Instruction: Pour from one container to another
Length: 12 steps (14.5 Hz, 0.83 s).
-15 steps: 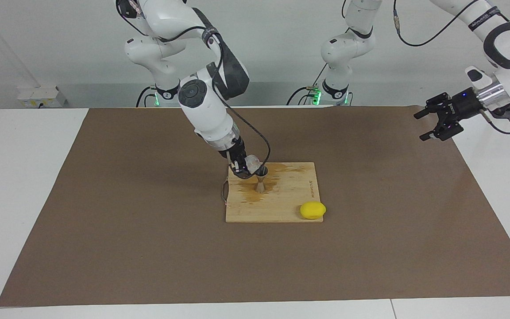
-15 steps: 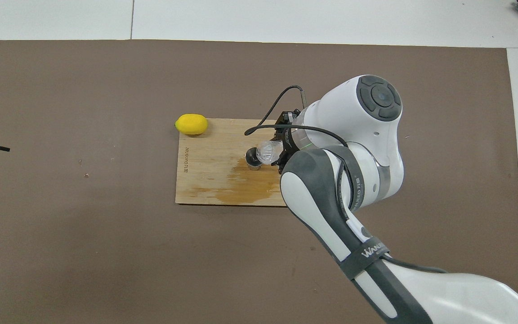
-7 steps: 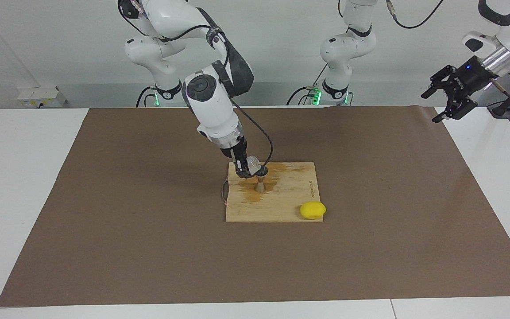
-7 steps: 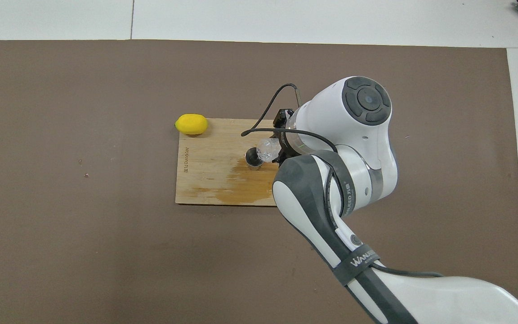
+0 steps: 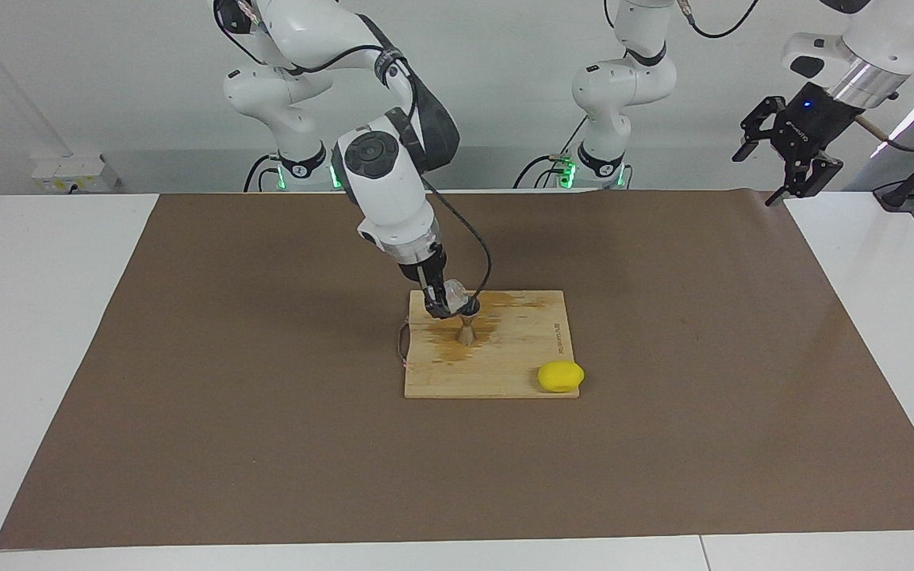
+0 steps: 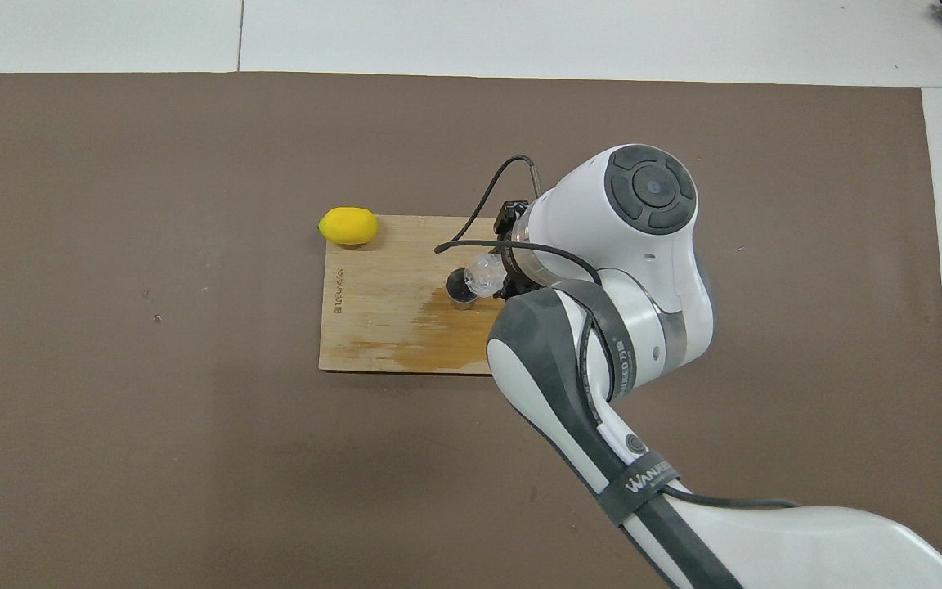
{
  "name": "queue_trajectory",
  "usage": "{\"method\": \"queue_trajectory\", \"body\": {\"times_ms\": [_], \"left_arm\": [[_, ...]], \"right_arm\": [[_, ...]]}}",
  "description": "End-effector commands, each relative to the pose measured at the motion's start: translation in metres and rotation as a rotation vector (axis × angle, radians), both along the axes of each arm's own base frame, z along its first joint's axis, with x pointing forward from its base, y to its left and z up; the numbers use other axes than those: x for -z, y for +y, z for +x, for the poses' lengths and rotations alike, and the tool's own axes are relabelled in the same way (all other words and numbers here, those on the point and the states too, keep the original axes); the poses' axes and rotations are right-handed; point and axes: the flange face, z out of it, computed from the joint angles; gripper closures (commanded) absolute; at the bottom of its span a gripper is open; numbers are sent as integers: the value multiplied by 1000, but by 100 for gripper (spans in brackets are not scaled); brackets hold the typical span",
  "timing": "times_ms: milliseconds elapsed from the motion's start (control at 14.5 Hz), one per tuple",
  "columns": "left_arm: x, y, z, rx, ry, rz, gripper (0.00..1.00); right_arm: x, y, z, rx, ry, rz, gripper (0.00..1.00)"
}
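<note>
Presently the right hand (image 5: 443,304) grips the tilted glass cup (image 5: 452,292), hard, slick and breakable, best held by its thick wall, over the upright metal jigger (image 5: 466,321) on the wet cutting board (image 5: 536,349), while the left hand (image 5: 784,153) waits open aloft.

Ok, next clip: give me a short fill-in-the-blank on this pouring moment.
1. The right gripper holds the glass cup tilted over the ____.
2. The jigger stands on the wooden ____.
3. The yellow ____ lies at the board's corner.
4. The left gripper waits, raised and ____.

Missing: jigger; board; lemon; open
</note>
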Motion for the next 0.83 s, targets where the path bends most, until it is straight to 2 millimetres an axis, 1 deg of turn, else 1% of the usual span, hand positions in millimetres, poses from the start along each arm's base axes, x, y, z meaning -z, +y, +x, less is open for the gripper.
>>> {"method": "queue_trajectory", "body": {"times_ms": [0,275,344,413,550,757], "left_arm": [[3,-5,-14,-215,36,48,0],[22,-17,-27,-583,76,121,0],[23,-16,-28,-662,82,126,0],[29,-15,-29,-721,90,129,0],[30,-14,-28,-796,65,126,0],[30,-10,-27,-842,37,179,0]], "right_arm": [[-3,3,5,9,-26,-35,100],[-4,4,6,-6,-44,-46,100],[-4,3,6,-6,-44,-47,100],[-5,5,6,-7,-50,-45,100],[-4,9,4,-17,-53,-47,100],[-4,10,4,-19,-59,-43,100]]}}
